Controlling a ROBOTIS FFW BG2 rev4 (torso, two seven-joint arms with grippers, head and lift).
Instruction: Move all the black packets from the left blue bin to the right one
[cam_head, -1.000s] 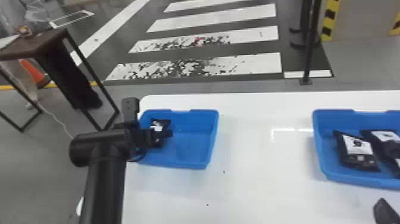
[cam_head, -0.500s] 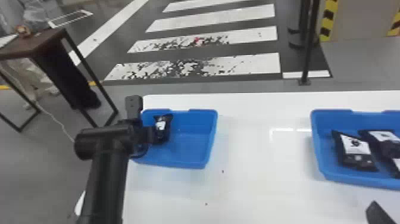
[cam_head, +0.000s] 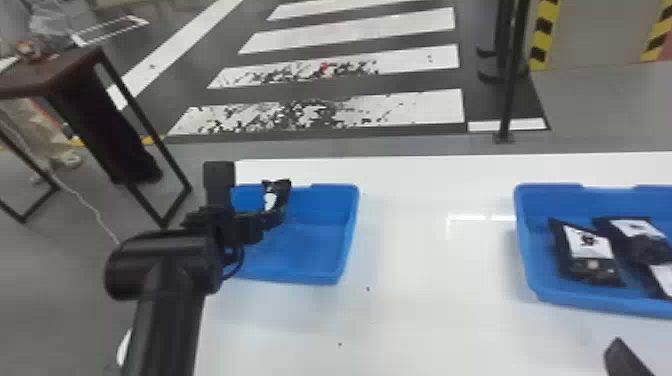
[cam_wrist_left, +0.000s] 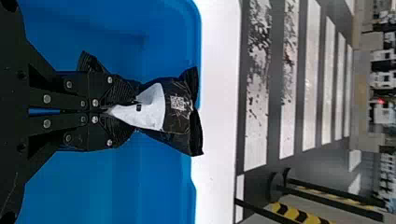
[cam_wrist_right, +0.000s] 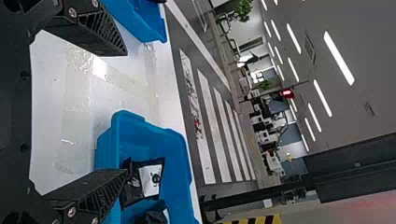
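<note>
In the left blue bin (cam_head: 350, 235), my left gripper (cam_head: 272, 220) holds a black packet (cam_head: 280, 196) with a white label. The left wrist view has that left gripper (cam_wrist_left: 112, 111) shut on one end of the packet (cam_wrist_left: 175, 109), which is pinched and creased. In the right blue bin (cam_head: 527, 250) lie several black packets (cam_head: 590, 252). My right gripper (cam_head: 625, 357) is at the lower right, in front of the right bin. In the right wrist view the right gripper (cam_wrist_right: 126, 112) is open, its fingers wide apart, and packets (cam_wrist_right: 149, 181) lie in the bin beyond.
Both bins stand on a white table (cam_head: 425, 300), with a bare stretch between them. Beyond its far edge are a striped floor and a black post (cam_head: 512, 75). A dark side table (cam_head: 55, 70) stands on the floor to the left.
The left gripper has closed on the packet inside the left bin and moved slightly right. The right gripper has shifted a little left.
</note>
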